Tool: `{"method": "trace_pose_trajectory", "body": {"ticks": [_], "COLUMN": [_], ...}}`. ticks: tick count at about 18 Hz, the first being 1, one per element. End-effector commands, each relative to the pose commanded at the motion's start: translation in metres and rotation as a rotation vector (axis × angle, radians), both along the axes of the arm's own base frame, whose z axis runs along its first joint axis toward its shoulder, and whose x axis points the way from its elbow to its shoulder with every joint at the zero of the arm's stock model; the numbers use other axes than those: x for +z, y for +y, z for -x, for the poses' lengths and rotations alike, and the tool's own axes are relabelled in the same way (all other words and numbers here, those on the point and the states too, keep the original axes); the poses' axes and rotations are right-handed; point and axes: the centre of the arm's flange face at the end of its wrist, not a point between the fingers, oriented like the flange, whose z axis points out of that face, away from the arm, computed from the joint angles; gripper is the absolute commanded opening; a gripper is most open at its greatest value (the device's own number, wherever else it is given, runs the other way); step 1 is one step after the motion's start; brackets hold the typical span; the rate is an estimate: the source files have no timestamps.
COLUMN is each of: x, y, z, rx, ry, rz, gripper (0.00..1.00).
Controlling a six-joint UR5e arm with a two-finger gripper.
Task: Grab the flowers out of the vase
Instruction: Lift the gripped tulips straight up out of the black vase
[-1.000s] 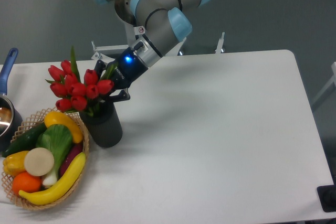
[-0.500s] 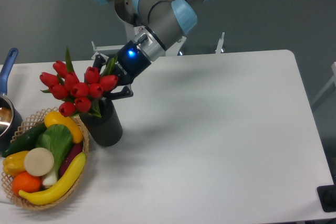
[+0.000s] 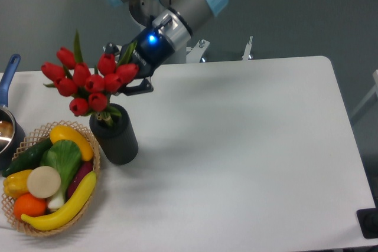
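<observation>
My gripper is clamped on the flowers near the table's left edge, stems barely inside the vase; next, lift clear.

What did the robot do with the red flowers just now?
The gripper, shut on the flowers, has lifted them higher; the stem ends are just at the mouth of the vase. The vase and fruit basket stayed put.

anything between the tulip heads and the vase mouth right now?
Only the bunch's own green stems and a leaf. In the camera view the flowers, held in the gripper, are lifted, their lower stems reaching the mouth of the vase.
</observation>
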Motion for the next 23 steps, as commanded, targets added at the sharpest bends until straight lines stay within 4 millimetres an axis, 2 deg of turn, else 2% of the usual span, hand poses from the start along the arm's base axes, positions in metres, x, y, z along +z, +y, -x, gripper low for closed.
{"method": "trace_pose_trajectory", "body": {"ticks": [9,15,23], "x": [0.040,0.057,0.078], "y": [-0.002,-0.001,-0.023], "z": [0.020,0.027,0.067], "rx": [0.051,0.067,0.131], "ry": [-0.020,-0.031,0.097], "rz": [-0.010,-0.014,-0.060], "gripper": [0.05,0.05,0.05]}}
